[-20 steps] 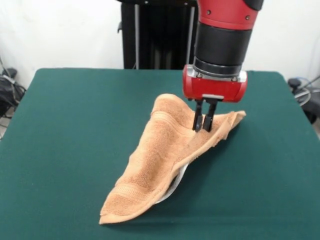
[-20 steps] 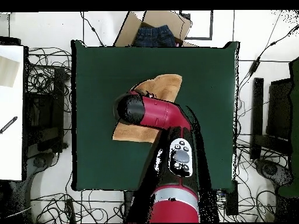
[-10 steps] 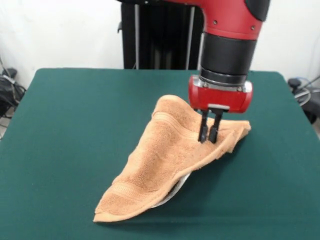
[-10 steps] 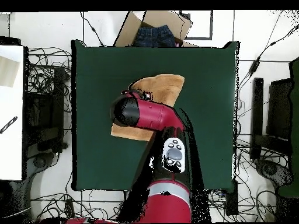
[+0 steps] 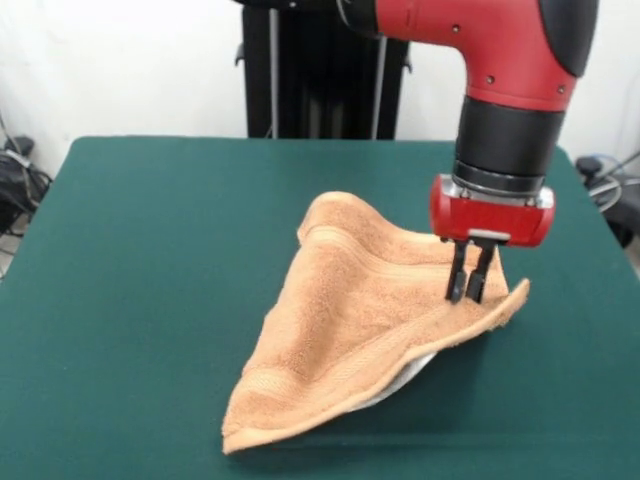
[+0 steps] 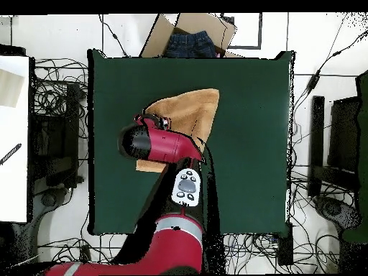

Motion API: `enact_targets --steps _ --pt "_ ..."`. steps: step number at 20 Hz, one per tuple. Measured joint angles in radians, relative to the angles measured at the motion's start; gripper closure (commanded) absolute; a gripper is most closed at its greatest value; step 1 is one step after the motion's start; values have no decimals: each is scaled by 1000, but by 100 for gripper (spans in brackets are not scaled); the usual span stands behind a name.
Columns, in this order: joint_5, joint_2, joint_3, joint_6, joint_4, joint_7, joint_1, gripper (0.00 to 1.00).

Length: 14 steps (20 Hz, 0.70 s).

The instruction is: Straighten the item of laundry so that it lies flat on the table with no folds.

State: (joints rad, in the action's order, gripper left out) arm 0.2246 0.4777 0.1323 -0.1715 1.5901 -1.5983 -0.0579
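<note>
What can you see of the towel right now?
The towel is tan-orange terry with woven border bands, still folded into a rough triangle on the green table. A hump rises at its far corner and a white bit shows under its near edge. The tool is shut on its raised right corner.

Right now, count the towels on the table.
1. The towel lies folded near the middle of the table, one corner pinched in the gripper. None seems hidden.
</note>
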Motion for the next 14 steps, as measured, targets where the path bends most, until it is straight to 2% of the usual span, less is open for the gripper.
enact_targets --steps 14 --pt "89 -20 36 28 4 -24 -52 100"
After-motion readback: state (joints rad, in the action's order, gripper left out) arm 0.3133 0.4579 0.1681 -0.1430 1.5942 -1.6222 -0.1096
